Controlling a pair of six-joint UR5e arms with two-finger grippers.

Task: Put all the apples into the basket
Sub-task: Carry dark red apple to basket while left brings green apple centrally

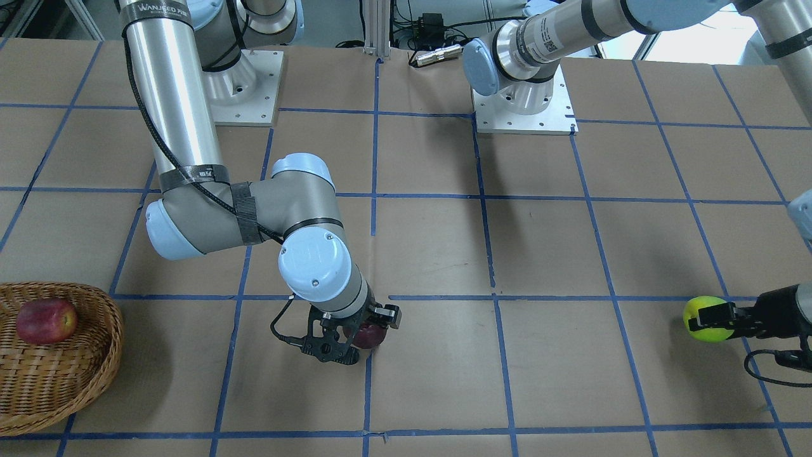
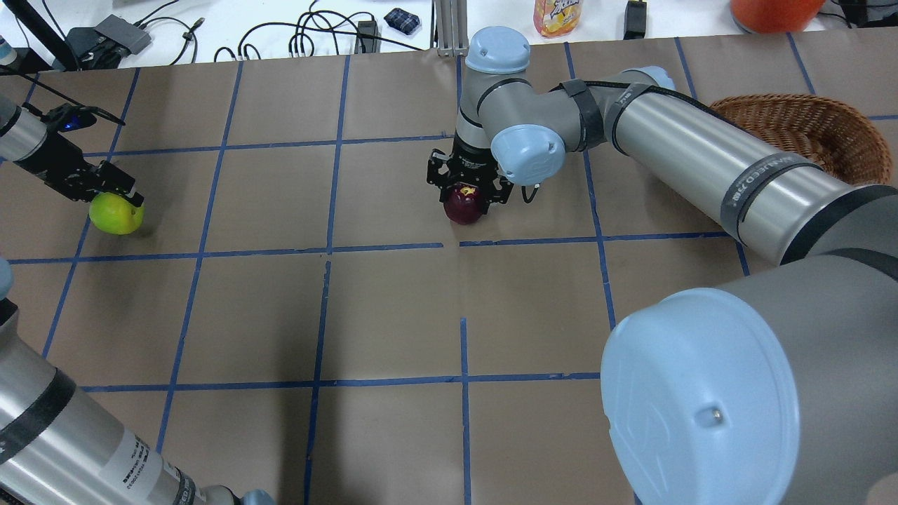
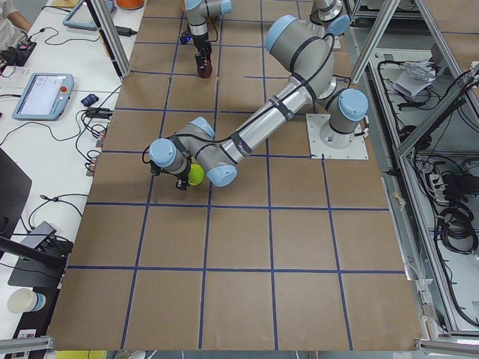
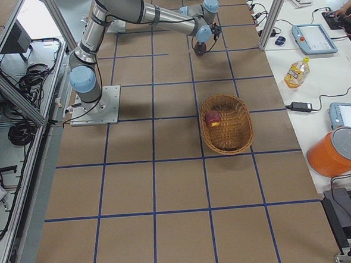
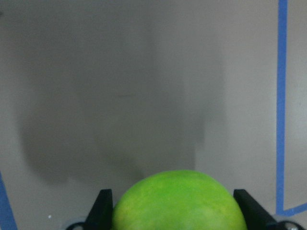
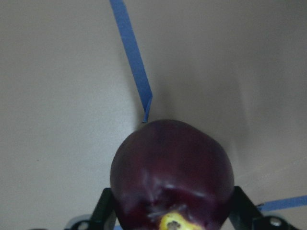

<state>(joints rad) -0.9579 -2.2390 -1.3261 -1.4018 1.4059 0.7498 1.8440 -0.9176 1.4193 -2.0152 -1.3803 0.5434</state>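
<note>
The light brown wicker basket (image 1: 113, 330) stands at the table's right end, and it also shows in the overhead view (image 2: 800, 112). The red apple (image 1: 46, 320) lies inside it. My right gripper (image 1: 361, 339) is shut on the dark maroon apple (image 1: 375, 336) near the table's middle. In the right wrist view its fingers (image 6: 104, 211) hug both sides of that apple (image 6: 168, 163). My left gripper (image 2: 116, 200) is shut on the yellow-green apple (image 2: 116, 217) at the far left. The left wrist view shows this apple (image 5: 177, 201) between the fingers (image 5: 101, 206). Both apples are at or just above the table.
Brown paper with a blue tape grid covers the table. The arm base plates (image 1: 244, 95) (image 1: 526, 111) stand at the robot's side. A drink bottle (image 2: 554, 14), cables and an orange bucket (image 2: 775, 10) sit beyond the far edge. My right arm's long links (image 2: 701, 154) reach over the table's right half.
</note>
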